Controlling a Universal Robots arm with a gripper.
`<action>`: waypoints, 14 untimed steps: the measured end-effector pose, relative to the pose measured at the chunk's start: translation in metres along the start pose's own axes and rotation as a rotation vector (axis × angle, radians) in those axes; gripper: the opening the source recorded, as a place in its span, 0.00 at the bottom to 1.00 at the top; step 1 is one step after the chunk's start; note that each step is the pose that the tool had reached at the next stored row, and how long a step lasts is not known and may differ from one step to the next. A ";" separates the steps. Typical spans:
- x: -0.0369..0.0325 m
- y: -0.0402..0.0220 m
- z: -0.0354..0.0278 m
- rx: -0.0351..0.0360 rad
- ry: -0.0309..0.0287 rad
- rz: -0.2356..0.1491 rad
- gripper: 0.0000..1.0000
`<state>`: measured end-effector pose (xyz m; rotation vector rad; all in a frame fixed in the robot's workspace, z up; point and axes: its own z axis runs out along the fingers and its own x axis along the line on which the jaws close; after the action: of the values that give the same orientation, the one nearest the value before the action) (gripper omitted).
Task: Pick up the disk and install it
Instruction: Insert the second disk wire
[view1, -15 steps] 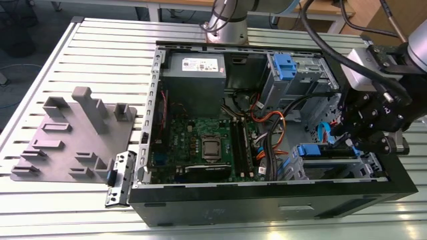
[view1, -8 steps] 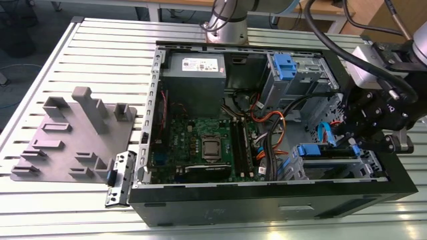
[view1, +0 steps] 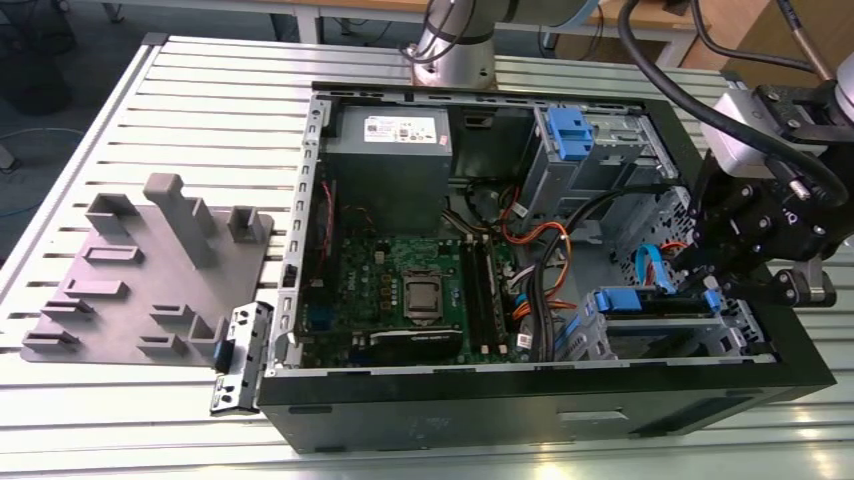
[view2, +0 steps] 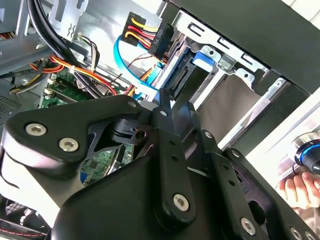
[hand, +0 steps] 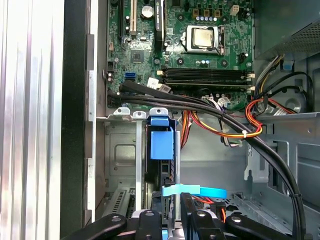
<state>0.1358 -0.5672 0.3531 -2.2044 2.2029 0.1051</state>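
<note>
The disk (hand: 161, 144) stands on edge in the drive cage (hand: 120, 150) at the case's corner, its blue rail tab facing the motherboard. In the second wrist view the disk (view2: 181, 76) shows its connector end and blue tab, just beyond the fingertips. My gripper (hand: 172, 210) has its two black fingers closed around the disk's rear end. In the exterior view the gripper (view1: 703, 285) hangs over the cage at the view's right, by the disk's blue rail (view1: 625, 298). A light-blue data cable (hand: 197, 191) crosses right at the fingers.
The open computer case (view1: 534, 400) lies on a slatted metal table. Inside are the motherboard (view1: 414, 290), a grey power-supply box (view1: 387, 150), an upright blue latch (view1: 567, 135) and thick black cables (hand: 225, 117). A grey fixture plate (view1: 147, 270) lies beside it. A person's hand (view2: 300, 187) is near.
</note>
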 end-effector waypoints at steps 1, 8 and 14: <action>0.0000 0.0000 0.0000 0.0000 -0.0002 0.000 0.29; 0.0000 0.0000 0.0000 0.0000 -0.0002 0.000 0.29; -0.0047 0.0000 0.0003 0.0000 -0.0002 0.000 0.29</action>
<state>0.1358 -0.5625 0.3531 -2.2043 2.2028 0.1053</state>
